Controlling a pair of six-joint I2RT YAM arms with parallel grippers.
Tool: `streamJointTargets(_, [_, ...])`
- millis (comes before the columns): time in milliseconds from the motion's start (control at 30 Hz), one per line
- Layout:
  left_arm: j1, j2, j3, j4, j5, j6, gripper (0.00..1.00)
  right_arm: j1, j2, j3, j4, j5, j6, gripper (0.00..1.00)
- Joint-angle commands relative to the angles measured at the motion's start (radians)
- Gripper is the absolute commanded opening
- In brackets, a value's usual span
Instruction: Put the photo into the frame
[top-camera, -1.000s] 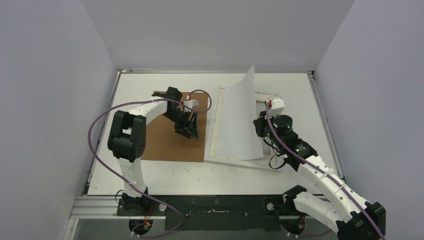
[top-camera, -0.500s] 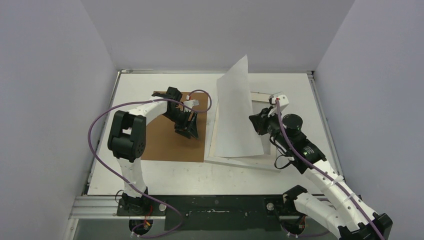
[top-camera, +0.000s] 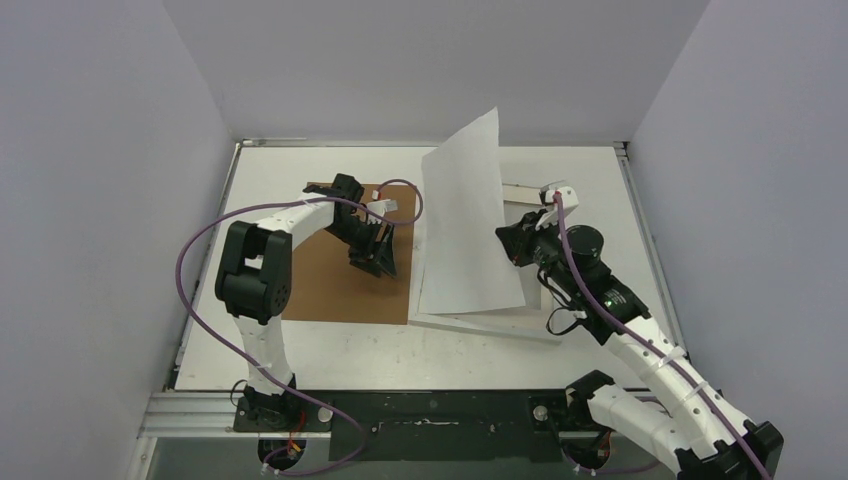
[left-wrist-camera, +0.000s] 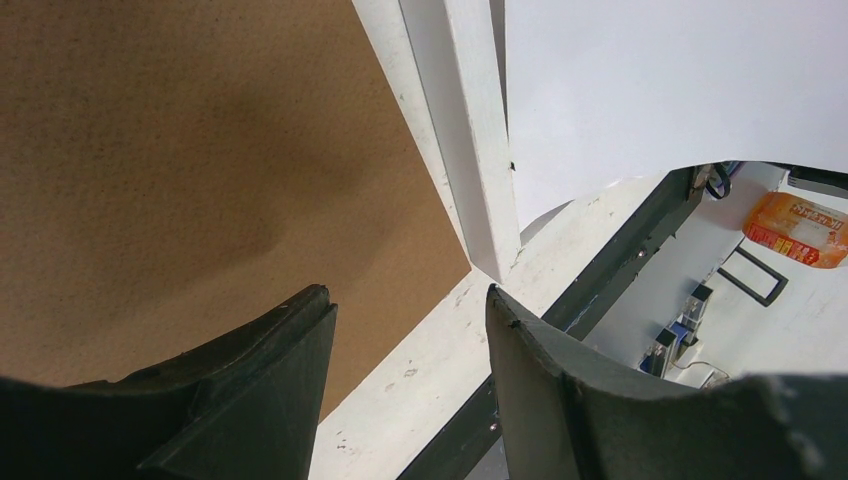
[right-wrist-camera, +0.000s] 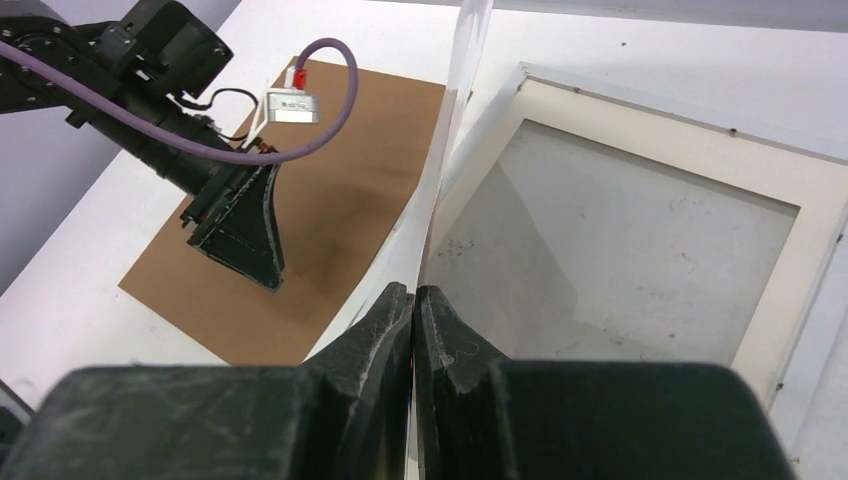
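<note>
**Colours and patterns.** Thin rectangular paper photo (top-camera: 462, 230): plain white on the side shown, with no pattern visible. Narrow-bordered rectangular frame (top-camera: 490, 327): off-white border, with a clear middle showing the scuffed white table (top-camera: 300, 345). Flat rectangular backing board (top-camera: 320, 290), left: even mid-brown, finely speckled. Left claw (top-camera: 378, 265) and right claw (top-camera: 508, 242): matt black. Left arm (top-camera: 290, 213) and right arm (top-camera: 650, 350): white links, black joints. Cable (top-camera: 190, 270): purple. Small packet (left-wrist-camera: 800, 222): orange.
</note>
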Motion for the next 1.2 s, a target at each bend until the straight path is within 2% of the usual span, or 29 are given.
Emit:
streamJointTargets(0, [0.006, -0.034, 0.038, 0.008, 0.024, -0.002, 0.55, -0.004, 0.004, -0.022, 0.059, 0.074, 0.019, 0.05])
streamJointTargets(400, [0.006, -0.034, 0.043, 0.002, 0.026, 0.0, 0.55, -0.007, 0.046, -0.074, 0.046, 0.109, -0.007, 0.05])
streamJointTargets(900, [0.007, -0.036, 0.052, -0.004, 0.029, 0.002, 0.55, -0.039, 0.125, -0.051, -0.045, 0.148, -0.022, 0.06])
streamJointTargets(1167, [0.006, -0.04, 0.05, -0.005, 0.032, 0.002, 0.55, -0.055, 0.16, -0.034, -0.071, 0.148, -0.034, 0.13])
